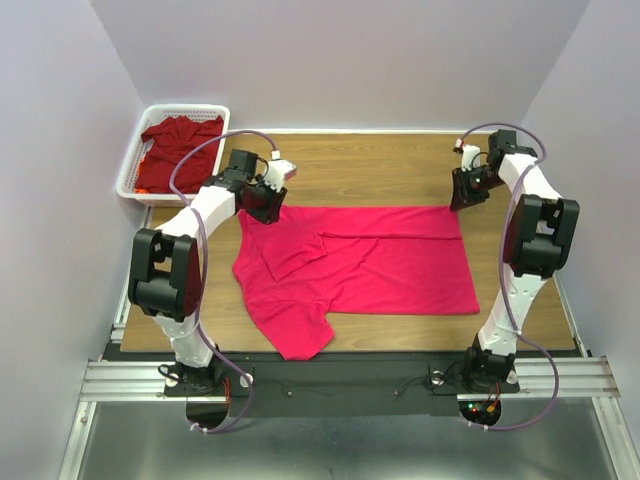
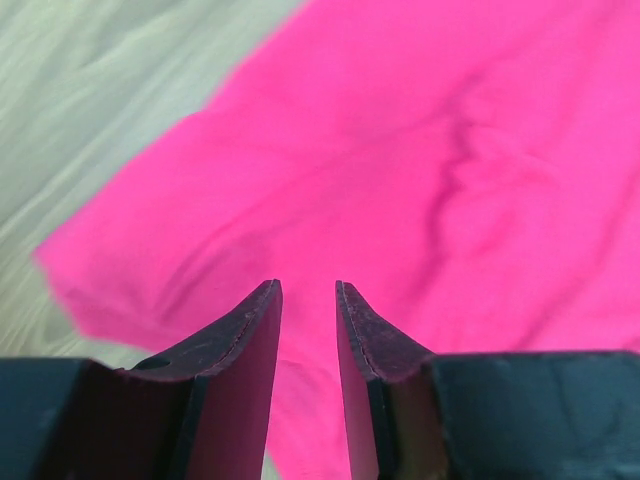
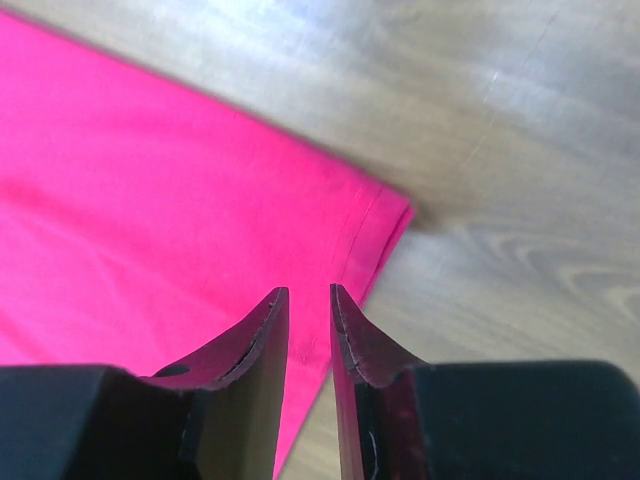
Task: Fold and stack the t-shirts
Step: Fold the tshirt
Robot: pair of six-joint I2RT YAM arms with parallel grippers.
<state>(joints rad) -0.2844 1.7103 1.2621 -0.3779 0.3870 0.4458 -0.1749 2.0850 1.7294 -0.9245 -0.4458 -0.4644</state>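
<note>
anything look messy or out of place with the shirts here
The pink t-shirt is only half folded: one sleeve sticks out toward the near edge of the table, and a flap lies crooked across it. The maroon t-shirt sits crumpled in the basket.

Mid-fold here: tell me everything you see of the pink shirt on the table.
The pink shirt is soft, bright pinkish-red cloth, lying flat and sideways on the wooden table, hem toward the right. Its far sleeve is folded over the body; the near sleeve points toward the near edge. The left pincer and right pincer hover at its far corners, jaws slightly apart, gripping nothing.
</note>
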